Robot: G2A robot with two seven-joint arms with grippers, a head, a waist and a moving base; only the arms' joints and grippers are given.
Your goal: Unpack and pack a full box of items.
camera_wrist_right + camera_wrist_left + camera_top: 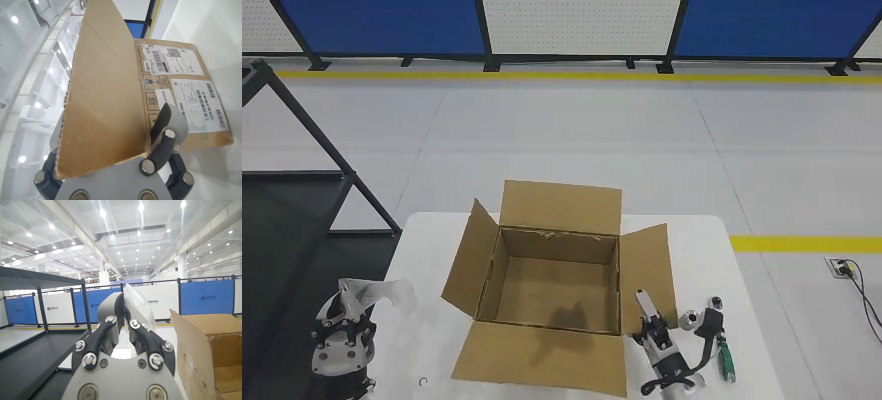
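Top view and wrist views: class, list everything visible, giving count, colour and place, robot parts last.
cardboard box: one, brown, mid-table, flaps open, nothing visible inside.
table: one, white, under the box.
plastic bag: one, clear, pinched in the left gripper, left of the box.
shelf rack: one, black, left of the table.
green tool: one, green, on the table right of the box; kind unclear.
partition panels: several, blue and white, on the far floor.
left gripper: one, grey and black, shut on the plastic bag.
right gripper: one, grey and black, open, fingers either side of the box's right flap.
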